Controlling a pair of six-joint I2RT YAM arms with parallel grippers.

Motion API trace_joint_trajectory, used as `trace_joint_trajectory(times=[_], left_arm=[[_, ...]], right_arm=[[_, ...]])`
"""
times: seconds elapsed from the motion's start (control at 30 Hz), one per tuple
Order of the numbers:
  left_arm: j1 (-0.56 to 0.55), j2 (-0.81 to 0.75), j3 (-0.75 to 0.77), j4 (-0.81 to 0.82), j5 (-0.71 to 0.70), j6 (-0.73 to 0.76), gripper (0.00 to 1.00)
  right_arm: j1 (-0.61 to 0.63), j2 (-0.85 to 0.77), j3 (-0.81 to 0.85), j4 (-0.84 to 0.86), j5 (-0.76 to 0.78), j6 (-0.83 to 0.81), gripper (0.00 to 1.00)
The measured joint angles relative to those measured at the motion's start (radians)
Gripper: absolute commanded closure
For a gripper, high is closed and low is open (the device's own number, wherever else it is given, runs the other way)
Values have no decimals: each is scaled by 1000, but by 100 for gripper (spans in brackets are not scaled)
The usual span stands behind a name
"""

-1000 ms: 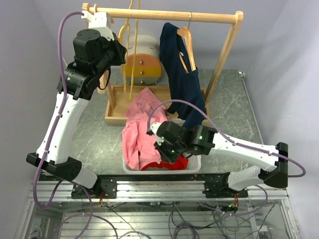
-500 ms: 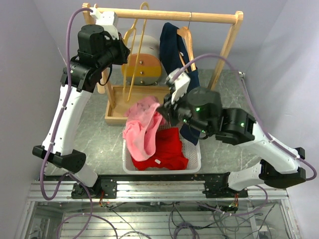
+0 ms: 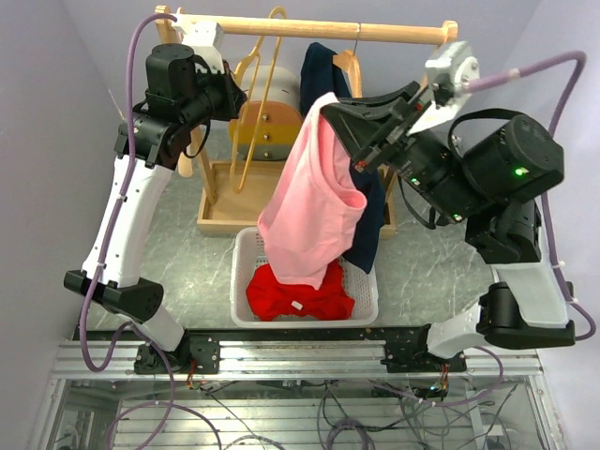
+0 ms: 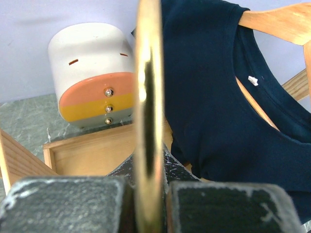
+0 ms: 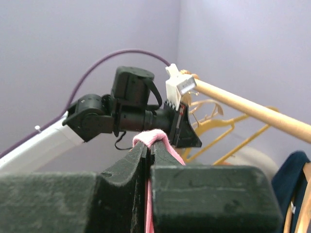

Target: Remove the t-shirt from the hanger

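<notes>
While soft pink t-shirt (image 3: pixel 314 211) hangs limp, glossy curved yellow hanger (image 4: pixel 148 97)

In the top view the pink t-shirt (image 3: pixel 309 216) hangs across the middle and covers the lower left of the navy t-shirt (image 3: pixel 373 230) and the far rim of the white basket (image 3: pixel 238 281).

In the left wrist view the yellow hanger (image 4: pixel 148 97) is a blurred bar running off the top edge. The left gripper (image 4: pixel 148 196) is cut by the bottom edge, and the wooden hanger (image 4: pixel 277 22) by the upper right corner.

In the right wrist view the blurred right gripper (image 5: pixel 148 155) fills the bottom, hiding all the pink cloth but a small loop.
</notes>
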Motion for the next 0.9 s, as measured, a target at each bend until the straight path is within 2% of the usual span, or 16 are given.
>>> trace_joint_trajectory(times=[0.1, 0.2, 0.5, 0.9], left_arm=[[1, 2, 0, -4, 1, 3, 93], [3, 2, 0, -5, 4, 7, 93], [20, 2, 0, -5, 19, 13, 93], [50, 2, 0, -6, 45, 22, 93]], right_arm=[[0, -56, -78, 86, -55, -30, 100], [0, -71, -83, 137, -92, -39, 100], [0, -72, -72, 185, -152, -42, 100], [0, -169, -179, 262, -150, -37, 100]])
